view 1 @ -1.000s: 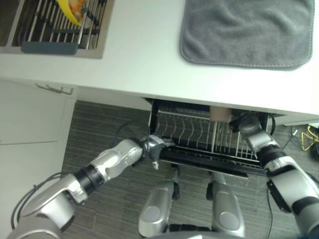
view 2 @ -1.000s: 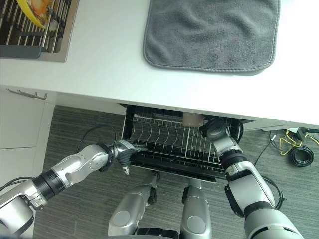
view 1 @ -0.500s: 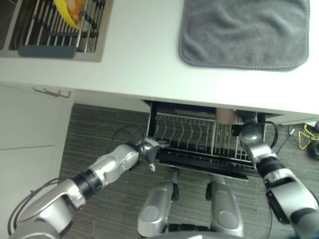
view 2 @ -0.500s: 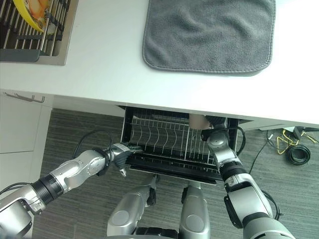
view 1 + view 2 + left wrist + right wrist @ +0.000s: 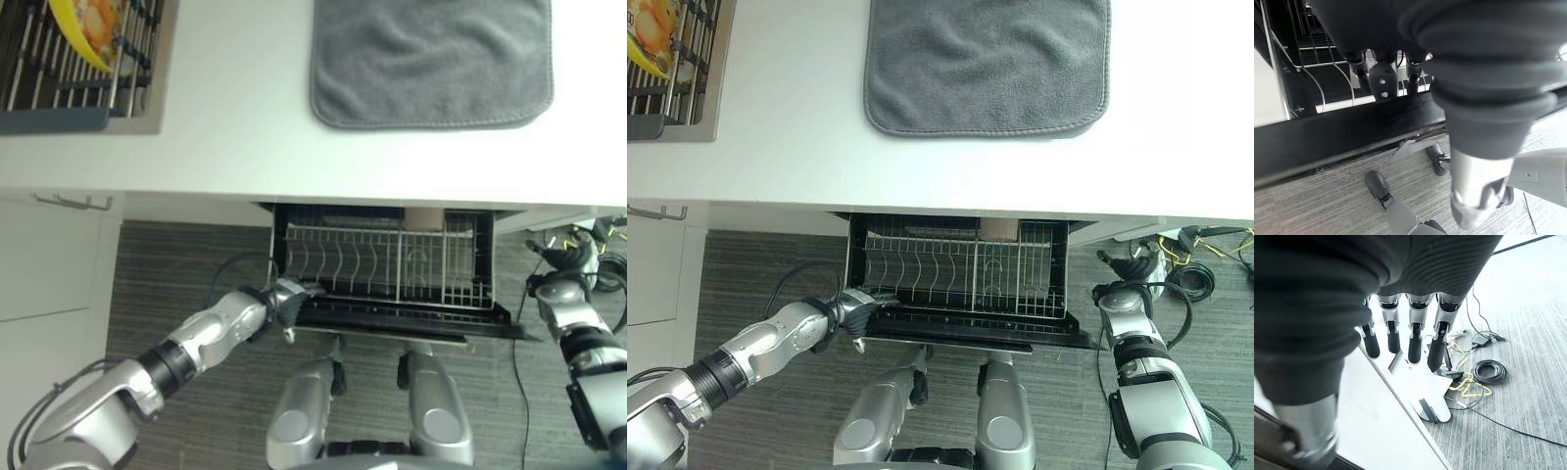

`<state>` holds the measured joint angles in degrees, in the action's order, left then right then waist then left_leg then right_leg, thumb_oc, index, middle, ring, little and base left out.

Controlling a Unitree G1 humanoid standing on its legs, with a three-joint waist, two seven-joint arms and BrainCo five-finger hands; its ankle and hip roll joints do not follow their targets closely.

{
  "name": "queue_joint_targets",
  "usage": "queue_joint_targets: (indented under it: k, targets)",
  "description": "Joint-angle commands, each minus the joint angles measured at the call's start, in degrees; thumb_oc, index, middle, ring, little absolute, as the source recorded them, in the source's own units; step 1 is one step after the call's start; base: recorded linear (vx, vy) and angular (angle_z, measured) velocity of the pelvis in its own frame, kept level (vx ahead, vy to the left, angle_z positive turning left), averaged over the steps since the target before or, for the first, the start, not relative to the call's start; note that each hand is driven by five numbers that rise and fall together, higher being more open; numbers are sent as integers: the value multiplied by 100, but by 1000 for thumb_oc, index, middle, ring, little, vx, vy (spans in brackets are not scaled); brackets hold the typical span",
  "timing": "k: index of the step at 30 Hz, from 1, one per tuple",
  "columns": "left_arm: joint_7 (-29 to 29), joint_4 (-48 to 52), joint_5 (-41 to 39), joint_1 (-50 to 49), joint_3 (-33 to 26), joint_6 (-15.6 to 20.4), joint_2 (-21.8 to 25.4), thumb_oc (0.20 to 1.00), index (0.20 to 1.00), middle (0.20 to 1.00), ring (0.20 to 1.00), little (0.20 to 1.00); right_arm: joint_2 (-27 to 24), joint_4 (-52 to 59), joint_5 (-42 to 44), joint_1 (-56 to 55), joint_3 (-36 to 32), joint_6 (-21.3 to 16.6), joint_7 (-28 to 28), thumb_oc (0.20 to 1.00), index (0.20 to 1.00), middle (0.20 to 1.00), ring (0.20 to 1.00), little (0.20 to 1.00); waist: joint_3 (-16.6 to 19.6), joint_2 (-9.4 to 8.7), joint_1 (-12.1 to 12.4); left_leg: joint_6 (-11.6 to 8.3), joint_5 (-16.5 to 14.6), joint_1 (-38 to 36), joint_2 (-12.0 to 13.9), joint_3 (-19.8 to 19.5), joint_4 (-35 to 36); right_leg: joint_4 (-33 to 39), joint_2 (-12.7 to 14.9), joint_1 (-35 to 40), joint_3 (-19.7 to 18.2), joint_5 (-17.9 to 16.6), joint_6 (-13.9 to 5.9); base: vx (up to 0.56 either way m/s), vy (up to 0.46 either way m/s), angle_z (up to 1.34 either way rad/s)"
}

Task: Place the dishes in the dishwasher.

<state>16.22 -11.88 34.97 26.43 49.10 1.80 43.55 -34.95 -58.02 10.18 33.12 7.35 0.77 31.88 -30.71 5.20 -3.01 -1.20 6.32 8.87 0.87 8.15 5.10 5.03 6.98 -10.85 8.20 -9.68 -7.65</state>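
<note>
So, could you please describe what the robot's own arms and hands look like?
Both arms are rounded silver-grey shells joined by black bands. The left hand and right hand each have a dark ribbed cover over the wrist and back, and slim silver fingers with dark tips.

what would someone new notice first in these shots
Probably the open dishwasher under the counter, its wire rack slid out, with the left hand at the rack's front left corner. Next the grey towel spread on the counter above it. The right hand hangs open off the door's right side, holding nothing.
</note>
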Motion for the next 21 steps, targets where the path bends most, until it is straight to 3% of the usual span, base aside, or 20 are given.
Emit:
queue_joint_targets:
  k: [1,4,6,10,14,21]
  targets:
    - [8,-103,62,-432,348,148,-122,1000,1000,1000,1000,1000,-264,-141,60,135,-35,-135,33,1000,1000,1000,1000,1000,234,144,99,-365,-263,100,436,165,-10,-24,641,106,263,193,-444,0,0,0]
    - [-49,-132,43,-420,374,137,-148,1000,1000,1000,1000,1000,-201,-137,267,158,-24,-279,34,1000,1000,1000,1000,1000,239,148,96,-367,-265,99,439,176,-10,-24,647,107,271,194,-447,0,0,0]
    - [-153,-105,-46,-439,359,107,-187,1000,1000,1000,1000,1000,-113,-30,749,172,-120,-713,-37,1000,1000,1000,1000,1000,241,171,86,-362,-261,82,441,195,-10,-29,657,116,276,192,-439,6,36,0]
    - [-417,-86,-266,-498,282,44,-272,1000,1000,1000,1000,1000,89,273,1460,147,-348,-1215,-128,1000,1000,1000,1000,1000,262,189,71,-358,-268,47,431,219,-10,-28,659,150,272,203,-430,4,8,0]
    - [-1020,49,-724,-664,27,-73,-277,1000,1000,1000,1000,1000,349,1079,1921,-220,-637,-1528,-199,1000,1000,1000,1000,1000,297,184,33,-331,-284,30,413,233,-10,-32,659,164,251,213,-412,6,16,-1]
    - [-1981,553,-1169,-920,-666,-159,-33,1000,1000,1000,1000,1000,726,2276,2013,-1315,-890,-1797,-118,1000,1000,1000,1000,1000,446,160,-100,-300,-337,-85,424,320,-10,-27,656,244,196,234,-399,4,24,-1]
